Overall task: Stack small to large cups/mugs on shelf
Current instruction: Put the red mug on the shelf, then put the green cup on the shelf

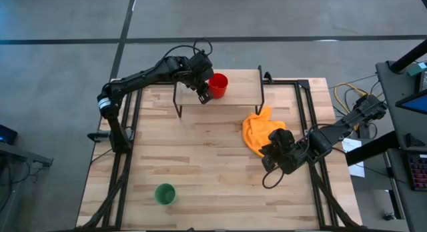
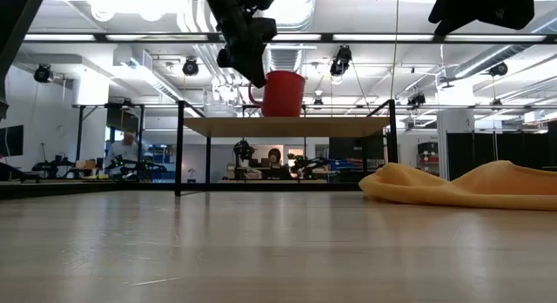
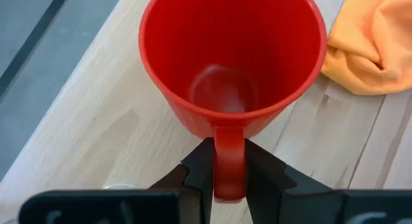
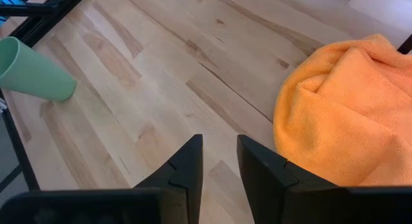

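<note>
Pinched between the left gripper's [image 3: 228,176] two dark fingers is the handle of the mid-sized red plastic mug [image 3: 232,63], which stands upright, mouth open to the wrist camera, on the small low shelf with a light wooden top and thin black legs [image 1: 243,82]. From the low view its base seems to rest on the shelf top, so the handle runs vertically and points back toward the left arm, the cup body lying straight ahead of the fingers. A faint glassy ring inside the mug is just the mug's inner floor. Far off, near the table's front edge on the left, stands the taller pale green cup [image 1: 165,193]. The right gripper [image 4: 219,163] hovers with fingers narrowly parted and empty beside the crumpled orange cloth [image 1: 259,129]. By my reckoning neither arm sits close to the green cup, though the right gripper faces it across bare boards.
</note>
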Action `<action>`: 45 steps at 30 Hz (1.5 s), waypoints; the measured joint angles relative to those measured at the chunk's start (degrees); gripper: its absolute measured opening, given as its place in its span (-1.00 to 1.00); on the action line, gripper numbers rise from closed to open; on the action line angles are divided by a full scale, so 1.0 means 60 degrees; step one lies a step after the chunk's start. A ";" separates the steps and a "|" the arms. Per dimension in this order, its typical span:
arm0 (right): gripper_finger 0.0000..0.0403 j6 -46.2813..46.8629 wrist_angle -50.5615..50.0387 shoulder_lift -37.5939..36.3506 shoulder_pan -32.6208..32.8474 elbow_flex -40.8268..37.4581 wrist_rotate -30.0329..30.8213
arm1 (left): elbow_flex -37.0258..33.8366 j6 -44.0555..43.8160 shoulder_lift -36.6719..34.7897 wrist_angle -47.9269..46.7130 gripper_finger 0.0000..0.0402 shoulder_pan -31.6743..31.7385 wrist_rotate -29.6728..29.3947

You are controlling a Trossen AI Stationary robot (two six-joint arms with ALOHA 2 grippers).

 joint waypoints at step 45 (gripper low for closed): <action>-0.55 -0.5687 0.4046 0.0456 -0.0462 0.0011 -0.0047 | 0.3392 -0.2991 -0.1622 -0.5042 -0.26 -0.2796 0.1494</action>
